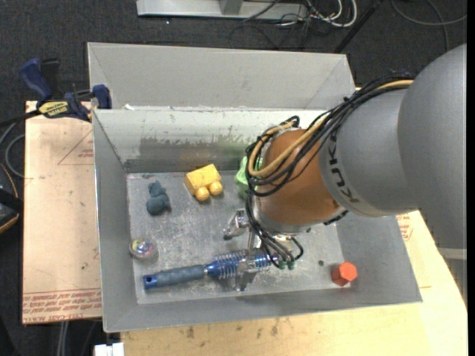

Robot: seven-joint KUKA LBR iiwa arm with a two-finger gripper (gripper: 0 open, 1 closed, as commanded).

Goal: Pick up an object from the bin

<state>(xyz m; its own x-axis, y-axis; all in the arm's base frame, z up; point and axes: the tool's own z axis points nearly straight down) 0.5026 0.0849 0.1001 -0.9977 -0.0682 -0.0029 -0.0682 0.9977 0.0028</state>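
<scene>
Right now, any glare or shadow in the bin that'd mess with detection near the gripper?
Camera view: even light, no hard shadows on the bin floor; a glint on the shiny round thing at lower left; a dark smeared band along the back wall. The arm hides most of a green thing; the gripper overlaps the bristle end of the blue brush.

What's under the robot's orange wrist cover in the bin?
A green thing peeks out at the left edge of the cover; most of it is covered. Below, the pincer is at the bristle end of the blue brush. Anything else beneath is hidden.
</scene>
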